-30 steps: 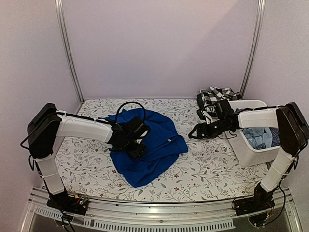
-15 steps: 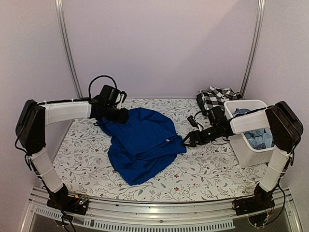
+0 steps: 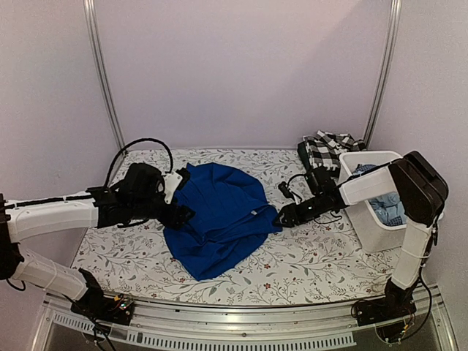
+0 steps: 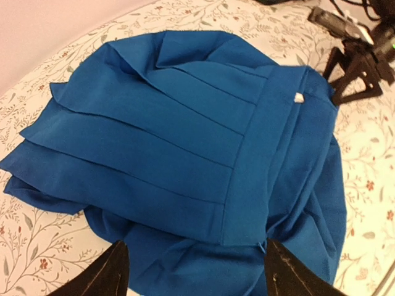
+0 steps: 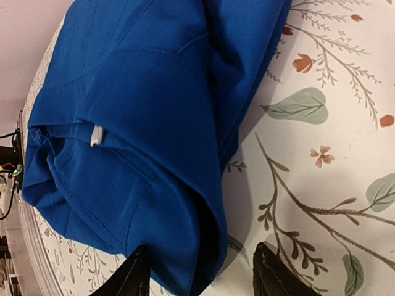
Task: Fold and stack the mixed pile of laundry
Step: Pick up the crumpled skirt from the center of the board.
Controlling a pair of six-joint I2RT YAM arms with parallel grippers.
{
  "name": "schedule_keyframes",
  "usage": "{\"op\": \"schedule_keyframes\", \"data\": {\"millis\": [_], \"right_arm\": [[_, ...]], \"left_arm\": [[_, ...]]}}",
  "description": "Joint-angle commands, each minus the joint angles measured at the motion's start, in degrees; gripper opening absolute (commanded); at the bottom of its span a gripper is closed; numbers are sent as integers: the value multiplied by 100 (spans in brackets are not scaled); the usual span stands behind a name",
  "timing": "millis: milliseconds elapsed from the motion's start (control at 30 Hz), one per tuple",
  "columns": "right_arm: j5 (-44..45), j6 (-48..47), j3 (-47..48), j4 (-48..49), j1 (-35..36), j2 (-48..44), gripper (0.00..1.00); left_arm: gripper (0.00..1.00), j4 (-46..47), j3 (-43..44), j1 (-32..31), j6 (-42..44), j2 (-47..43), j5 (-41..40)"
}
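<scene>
Royal blue garment: rumpled soft cloth lying mid-table on the white leaf-and-flower table cover, between the two arms.
Left gripper: raised well above the garment's left part, fingers spread wide over the cloth, pinching nothing.
Right gripper: at the garment's right corner, fingers spread with the folded edge lying between them, not yet pinched.
Risk, right side: closing here would likely catch several stacked layers, or the table cover too, so the lift drags a bunched wad instead of one edge.
Risk, left side: the pleats sit loose, so a shallow bite may slip and leave the cloth skewed.
Heading: the plain band with its small white tag faces the right arm, and the pleats fan away toward the left.
Long axis: judged to run near to far, leaning left at the far end.
White plastic tub: right of the garment, pale blue cloth inside.
Black-and-white plaid garment: heaped behind the tub, farthest back.
</scene>
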Motion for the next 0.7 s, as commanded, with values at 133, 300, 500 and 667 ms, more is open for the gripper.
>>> {"op": "schedule_keyframes", "data": {"millis": [133, 300, 500, 667], "right_arm": [[511, 148, 428, -376, -158, 572, 11], [463, 102, 418, -456, -398, 336, 1], [353, 21, 464, -502, -459, 215, 0], [332, -5, 484, -508, -467, 243, 0]], "left_arm": [[74, 125, -821, -1143, 1518, -97, -1210], [68, 701, -987, -1428, 2214, 142, -1489], [61, 1783, -1165, -1486, 2959, 472, -1747], [58, 2594, -1317, -1576, 3449, 835, -1854]]}}
